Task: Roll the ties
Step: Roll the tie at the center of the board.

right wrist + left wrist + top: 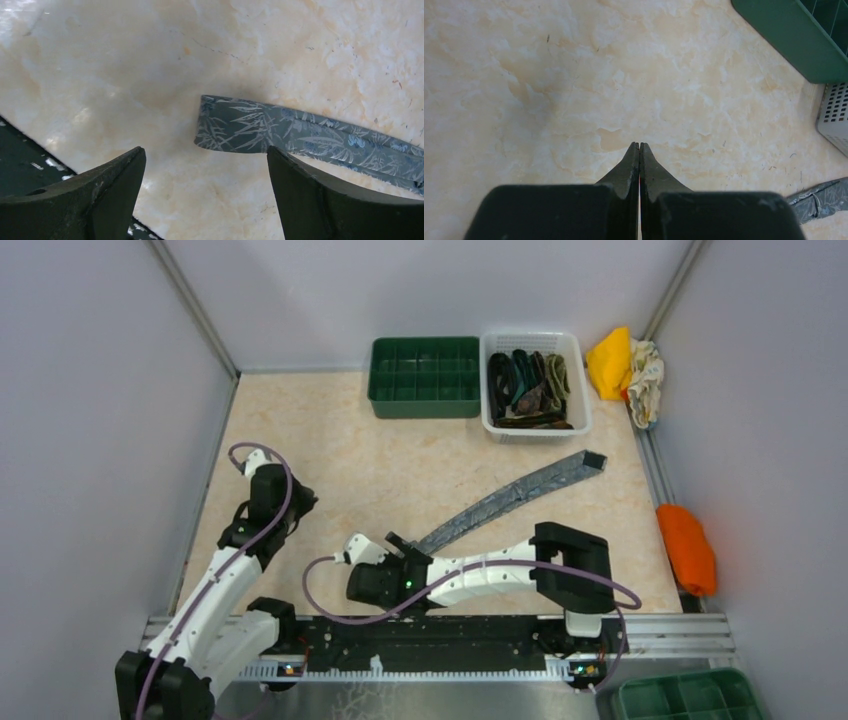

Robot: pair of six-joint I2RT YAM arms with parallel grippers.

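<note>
As it lies flat | grey tie | long axis near-left to far-right

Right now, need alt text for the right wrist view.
The end of a grey leaf-patterned tie lies flat on a marbled beige table, its length running off to the right. The open right gripper sits over that end, dark fingers spread wide, holding nothing.

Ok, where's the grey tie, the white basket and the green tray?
grey tie [512, 497], top view, the middle of the flat strip.
white basket [538, 434], top view, its near wall.
green tray [422, 406], top view, its near wall.
</note>
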